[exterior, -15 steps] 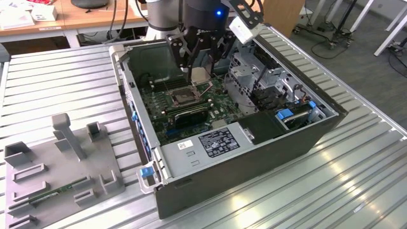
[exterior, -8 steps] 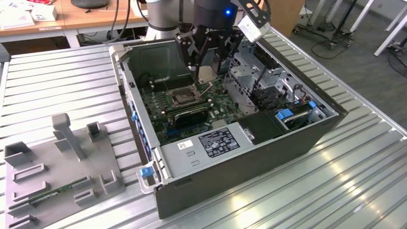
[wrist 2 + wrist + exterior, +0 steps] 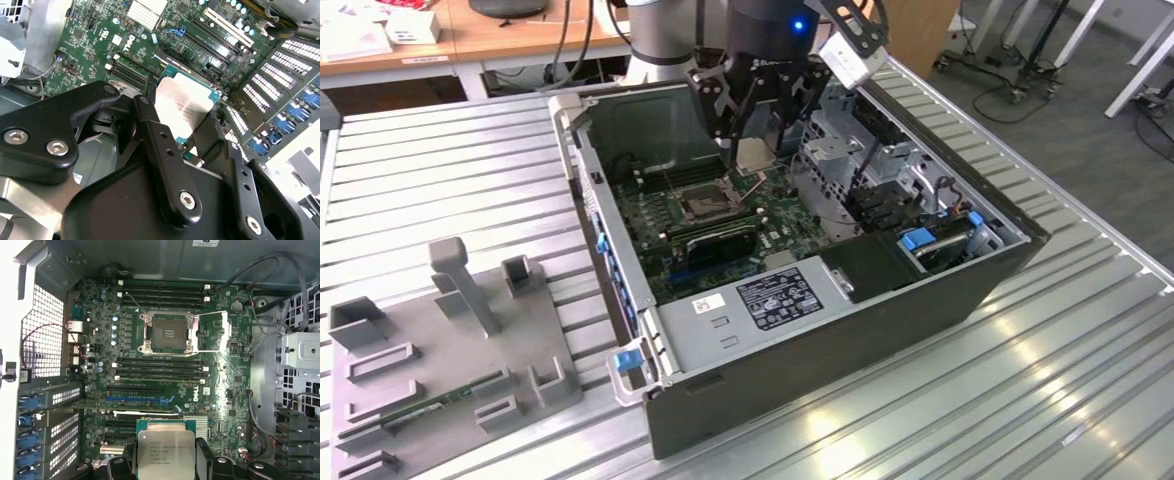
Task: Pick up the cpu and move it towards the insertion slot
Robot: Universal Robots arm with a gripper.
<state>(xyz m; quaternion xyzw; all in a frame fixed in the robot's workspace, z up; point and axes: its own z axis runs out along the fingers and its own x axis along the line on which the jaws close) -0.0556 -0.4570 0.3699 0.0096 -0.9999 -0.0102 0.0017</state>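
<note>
Gripper (image 3: 750, 140) clamped on cpu (image 3: 165, 451), silvery square top, thin green rim, hanging above motherboard (image 3: 225, 390), insertion slot (image 3: 169, 333) open.

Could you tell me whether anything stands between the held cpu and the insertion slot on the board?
Nothing visible does. The claw holds the cpu above the motherboard, and the insertion slot lies open with only low board slots and a card between them, below the cpu.

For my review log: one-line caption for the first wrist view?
Gripper holding the cpu above the motherboard, short of the open insertion slot.
</note>
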